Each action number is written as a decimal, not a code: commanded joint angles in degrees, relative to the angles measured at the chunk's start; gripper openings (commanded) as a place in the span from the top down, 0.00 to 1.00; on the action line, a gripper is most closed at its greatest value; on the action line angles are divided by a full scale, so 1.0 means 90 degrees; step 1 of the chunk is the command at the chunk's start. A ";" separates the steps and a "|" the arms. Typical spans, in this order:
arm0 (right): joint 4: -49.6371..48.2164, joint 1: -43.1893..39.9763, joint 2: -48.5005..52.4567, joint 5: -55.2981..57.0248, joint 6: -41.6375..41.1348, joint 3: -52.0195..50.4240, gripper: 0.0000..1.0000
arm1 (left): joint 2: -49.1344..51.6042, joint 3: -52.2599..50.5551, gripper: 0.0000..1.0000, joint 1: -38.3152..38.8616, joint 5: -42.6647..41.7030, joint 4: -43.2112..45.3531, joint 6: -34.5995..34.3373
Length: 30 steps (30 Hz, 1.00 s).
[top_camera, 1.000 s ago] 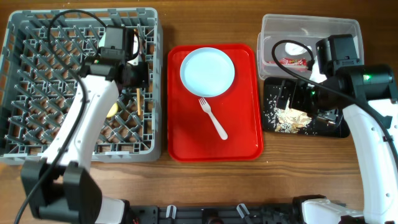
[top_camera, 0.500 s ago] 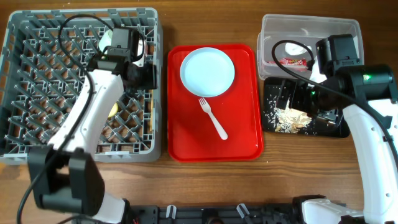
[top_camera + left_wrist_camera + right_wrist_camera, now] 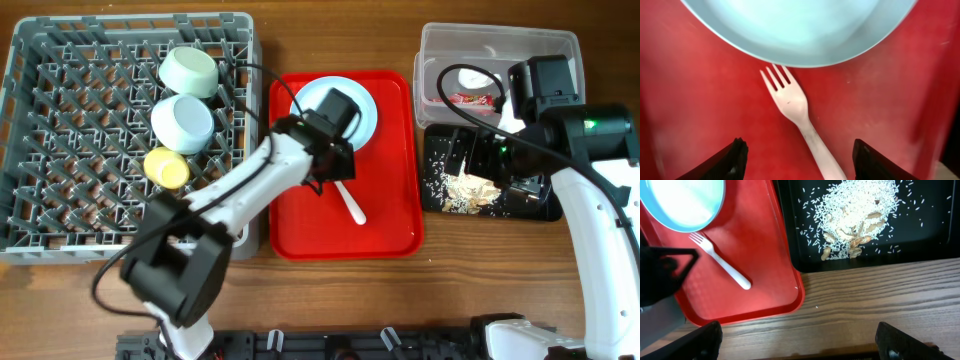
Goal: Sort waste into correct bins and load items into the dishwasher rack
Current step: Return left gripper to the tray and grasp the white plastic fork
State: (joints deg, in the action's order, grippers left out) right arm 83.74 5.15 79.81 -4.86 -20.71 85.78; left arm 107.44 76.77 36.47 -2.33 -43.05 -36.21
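Observation:
My left gripper (image 3: 330, 176) hangs open over the red tray (image 3: 390, 215). In the left wrist view the white fork (image 3: 790, 102) lies on the tray, its handle running between the open fingers of the gripper (image 3: 799, 148) without touching them. The white plate (image 3: 800, 25) lies just past the tines. Two mint bowls (image 3: 190, 70) (image 3: 183, 122) and a yellow cup (image 3: 167, 166) stand in the grey dishwasher rack (image 3: 60, 120). My right gripper (image 3: 797, 330) is open and empty above the wooden table, near the black tray (image 3: 920, 240) of rice crumbs (image 3: 860, 205).
The clear tub (image 3: 500, 45) at the back right holds a red wrapper (image 3: 470, 99) and a white tissue (image 3: 470, 78). The black tray (image 3: 440, 195) sits right in front of it. The left arm stretches across the rack's right edge.
The left arm swung from the rack to the red tray and its jaws opened. The bowls and cup now show in the rack. The right arm stayed still.

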 commanded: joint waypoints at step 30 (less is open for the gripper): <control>0.0058 -0.0027 -0.0017 0.0044 -0.0032 0.0100 0.01 | 0.0471 0.0019 0.96 0.0333 0.0369 -0.0364 -0.0449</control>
State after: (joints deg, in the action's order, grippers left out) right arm 84.03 5.15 79.81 -4.86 -20.71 85.78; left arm 115.37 77.17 39.40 1.43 -45.12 -40.64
